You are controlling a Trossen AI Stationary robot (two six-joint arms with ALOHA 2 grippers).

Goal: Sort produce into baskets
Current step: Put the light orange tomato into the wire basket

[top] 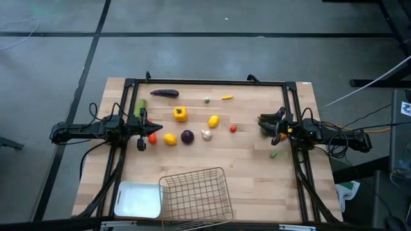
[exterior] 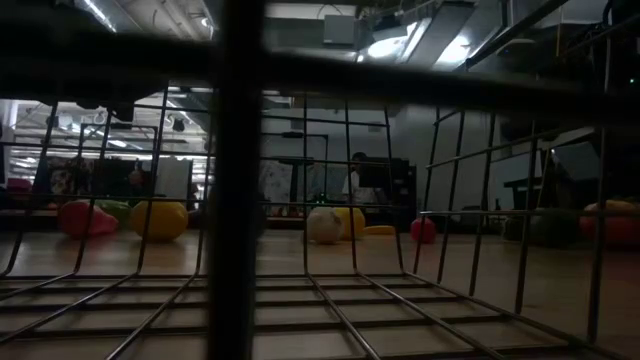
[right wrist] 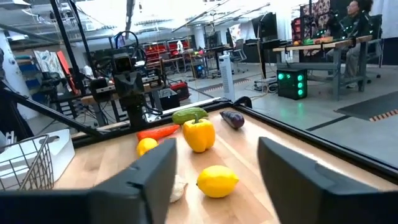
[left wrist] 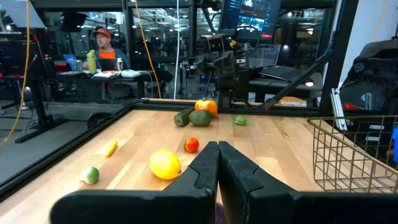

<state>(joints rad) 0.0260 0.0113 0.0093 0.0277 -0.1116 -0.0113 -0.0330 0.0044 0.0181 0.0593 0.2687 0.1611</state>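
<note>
The produce lies spread over the far half of the wooden table: an eggplant, a cucumber, a yellow pepper, two lemons, a purple onion, garlic and small red and green pieces. The wire basket and the white tray stand at the near edge. My left gripper is shut and empty, near the cucumber. My right gripper is open and empty, and faces a lemon and the yellow pepper.
A black frame runs around the table's far part. An orange pepper and green pieces lie close under the right arm. A small green piece lies near the right side. The low view looks through the basket's mesh. People sit beyond the table.
</note>
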